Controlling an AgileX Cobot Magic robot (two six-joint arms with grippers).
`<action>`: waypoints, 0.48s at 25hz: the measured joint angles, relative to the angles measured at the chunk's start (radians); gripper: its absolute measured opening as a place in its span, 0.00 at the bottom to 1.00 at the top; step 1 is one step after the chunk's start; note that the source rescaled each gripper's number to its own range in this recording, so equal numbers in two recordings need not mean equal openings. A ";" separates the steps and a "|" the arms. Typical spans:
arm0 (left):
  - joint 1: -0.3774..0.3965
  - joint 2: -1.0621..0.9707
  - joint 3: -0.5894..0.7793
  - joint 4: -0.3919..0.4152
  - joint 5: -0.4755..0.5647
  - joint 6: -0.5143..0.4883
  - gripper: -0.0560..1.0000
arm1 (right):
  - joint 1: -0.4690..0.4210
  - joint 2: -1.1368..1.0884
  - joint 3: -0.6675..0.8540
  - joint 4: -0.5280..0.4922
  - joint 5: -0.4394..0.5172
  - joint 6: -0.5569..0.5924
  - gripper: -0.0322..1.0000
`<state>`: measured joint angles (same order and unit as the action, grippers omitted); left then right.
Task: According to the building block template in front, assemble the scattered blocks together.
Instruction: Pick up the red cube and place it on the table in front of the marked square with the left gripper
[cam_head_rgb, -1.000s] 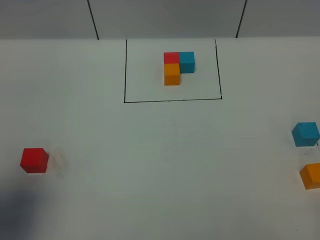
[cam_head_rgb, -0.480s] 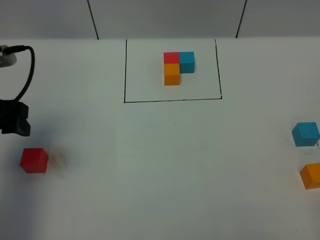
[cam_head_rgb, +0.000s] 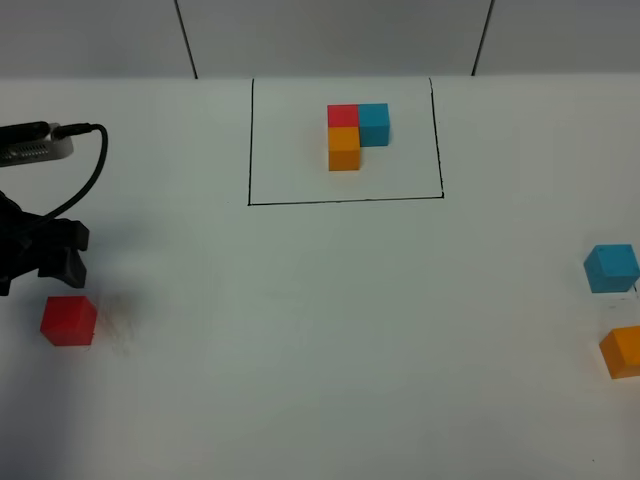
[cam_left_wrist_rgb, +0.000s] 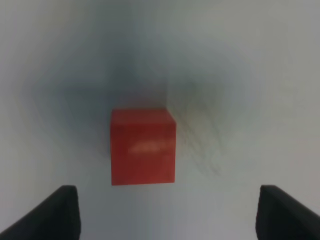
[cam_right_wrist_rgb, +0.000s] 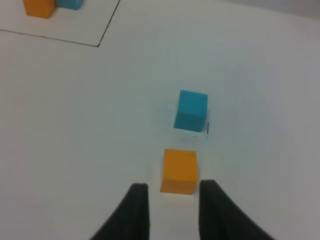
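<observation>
Now, template (cam_head_rgb: 357, 136): L of three touching cubes at the far middle of the white table (cam_head_rgb: 300, 330); red at the far left corner, blue touching its right side, orange touching its near side
Black rectangle (cam_head_rgb: 345, 201): thin drawn line framing the template, with bare table between line and cubes
Red cube (cam_head_rgb: 68, 321): alone at the near left, well apart from the template; upright, flat on the table
Left gripper (cam_left_wrist_rgb: 170, 215): spread wide, holding nothing; in the left wrist view the red cube (cam_left_wrist_rgb: 143, 146) lies just ahead of the gap between the two dark fingertips, touching neither
Cable (cam_head_rgb: 85, 170): black, looping over the left arm
Blue cube (cam_head_rgb: 611, 268): near the right edge, on the table
Orange cube (cam_head_rgb: 622, 351): near the blue one, closer to the robot, a small gap between them
Right gripper (cam_right_wrist_rgb: 172, 210): fingers apart and empty, tips just short of the orange cube (cam_right_wrist_rgb: 179, 171); the blue cube (cam_right_wrist_rgb: 191, 111) is beyond it
</observation>
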<state>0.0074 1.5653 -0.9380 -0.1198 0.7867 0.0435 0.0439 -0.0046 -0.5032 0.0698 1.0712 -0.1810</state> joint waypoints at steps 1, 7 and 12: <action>0.000 0.010 0.009 0.006 -0.017 0.000 0.66 | 0.000 0.000 0.000 0.000 0.000 0.000 0.03; 0.000 0.063 0.057 0.017 -0.092 -0.001 0.66 | 0.000 0.000 0.000 0.000 0.000 0.000 0.03; 0.000 0.096 0.064 0.017 -0.141 -0.001 0.66 | 0.000 0.000 0.000 0.000 0.000 0.000 0.03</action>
<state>0.0074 1.6614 -0.8737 -0.1024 0.6456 0.0428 0.0439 -0.0046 -0.5032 0.0698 1.0712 -0.1810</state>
